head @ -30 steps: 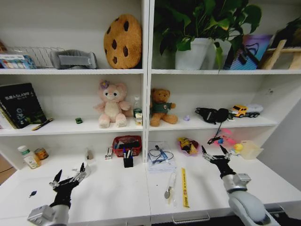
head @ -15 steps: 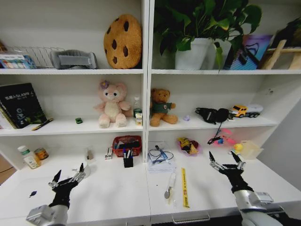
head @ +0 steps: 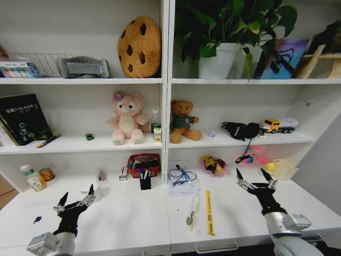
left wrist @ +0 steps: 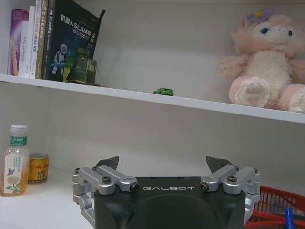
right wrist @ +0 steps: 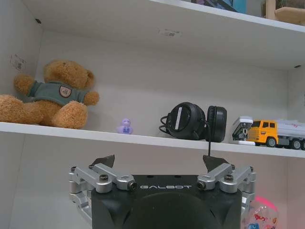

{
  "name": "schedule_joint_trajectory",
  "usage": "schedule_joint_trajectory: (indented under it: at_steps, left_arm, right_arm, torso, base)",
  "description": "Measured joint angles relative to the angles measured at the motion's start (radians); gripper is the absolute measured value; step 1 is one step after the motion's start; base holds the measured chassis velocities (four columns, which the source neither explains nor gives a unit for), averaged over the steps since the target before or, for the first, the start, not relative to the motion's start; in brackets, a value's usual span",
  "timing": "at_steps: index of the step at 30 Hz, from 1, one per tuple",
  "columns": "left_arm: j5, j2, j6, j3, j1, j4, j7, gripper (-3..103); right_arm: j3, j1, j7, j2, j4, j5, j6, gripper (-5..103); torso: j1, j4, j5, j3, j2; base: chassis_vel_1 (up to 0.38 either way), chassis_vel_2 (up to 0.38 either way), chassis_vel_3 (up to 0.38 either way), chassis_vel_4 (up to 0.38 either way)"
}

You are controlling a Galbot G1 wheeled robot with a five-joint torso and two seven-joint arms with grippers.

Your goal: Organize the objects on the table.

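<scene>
On the white table (head: 133, 221) a black pen cup (head: 145, 183) stands at the back near the middle, with pens sticking out of it. A tiny green toy car (head: 89, 136) (left wrist: 163, 91) sits on the shelf above the left half. My left gripper (head: 77, 201) (left wrist: 163, 164) hovers open over the table's left front, holding nothing. A white mug (head: 98, 193) shows just behind its finger. My right gripper (head: 251, 180) (right wrist: 161, 162) hangs open and empty over the right half, facing the shelves.
A yellow ruler (head: 209, 212) and a slim silver item (head: 192, 210) lie between the arms. Behind them are a red basket (head: 144, 164), a cable bundle (head: 181, 177) and a pink bowl (head: 213, 165). A bottle (head: 33, 178) and can (head: 47, 174) stand far left.
My right gripper has moved to the right and back toward me, mostly in the first half second. The left gripper has barely shifted. Both stay open.
</scene>
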Motion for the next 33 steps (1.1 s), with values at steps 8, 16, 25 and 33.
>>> schedule_joint_trajectory:
  at_steps: [8,16,25,33]
  left_arm:
    - [-0.002,0.003,0.0,0.002,-0.004,-0.002,0.004,100]
    - [-0.002,0.004,0.003,0.003,-0.002,-0.004,0.006,100]
    - [-0.001,0.004,0.003,0.004,-0.001,-0.005,0.007,100]
    - [-0.001,0.004,0.004,0.004,-0.001,-0.005,0.007,100]
  right_arm:
    - [-0.004,-0.005,-0.001,0.012,-0.004,-0.006,0.002,100]
    - [-0.005,-0.011,-0.012,0.021,-0.006,0.001,0.01,100]
    - [-0.006,-0.011,-0.013,0.021,-0.007,0.002,0.011,100]
    - [-0.005,-0.01,-0.013,0.02,-0.007,0.002,0.011,100]
  torso:
    - [0.0,0.0001,0.0,0.0,0.0]
    - [0.0,0.0001,0.0,0.0,0.0]
    - [0.0,0.0001,0.0,0.0,0.0]
    - [0.0,0.0,0.0,0.0,0.0]
  base:
    - [0.0,0.0,0.0,0.0]
    - [0.0,0.0,0.0,0.0]
    - [0.0,0.0,0.0,0.0]
    - [0.0,0.0,0.0,0.0]
